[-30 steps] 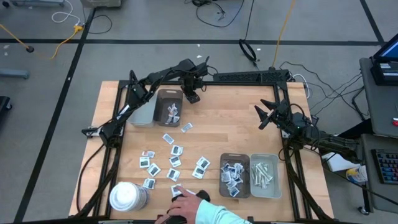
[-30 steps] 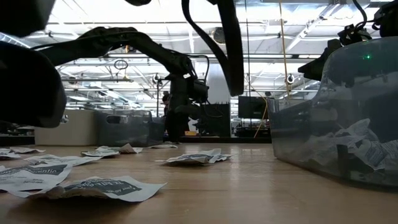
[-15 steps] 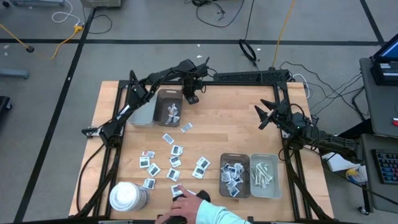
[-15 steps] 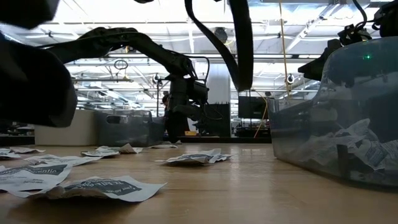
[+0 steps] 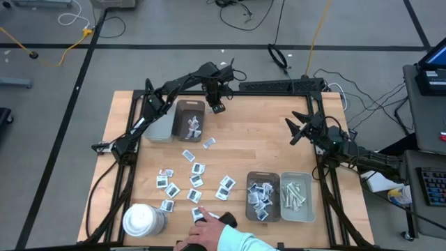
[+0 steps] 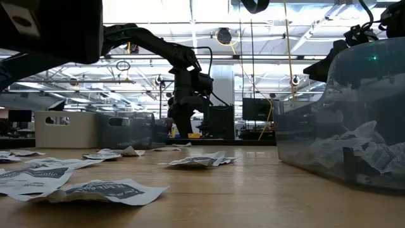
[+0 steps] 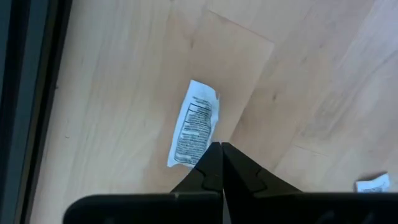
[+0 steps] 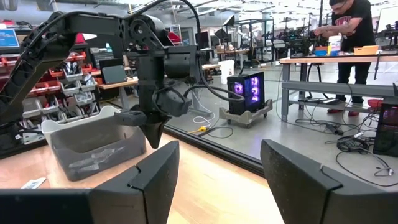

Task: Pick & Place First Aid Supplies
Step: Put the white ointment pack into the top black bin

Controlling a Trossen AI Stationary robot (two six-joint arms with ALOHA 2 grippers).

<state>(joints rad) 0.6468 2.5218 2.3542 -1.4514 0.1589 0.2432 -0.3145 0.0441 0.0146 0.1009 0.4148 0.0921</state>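
Below left gripper (image 7: pixel 221 149), closed: packet (image 7: pixel 194 123) flat, lengthwise toward fingertips.

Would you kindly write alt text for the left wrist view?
The left pincer, shut with nothing between its fingers, points down at a pale wooden table. One white printed packet lies flat just beyond the fingertips; another shows at the frame's edge.

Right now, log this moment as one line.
left gripper: shut, empty, raised beside grey tray | right gripper: open, waiting | packets: loose on table

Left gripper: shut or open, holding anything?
Shut and empty: the left gripper has its fingertips pressed together above a packet on the table.
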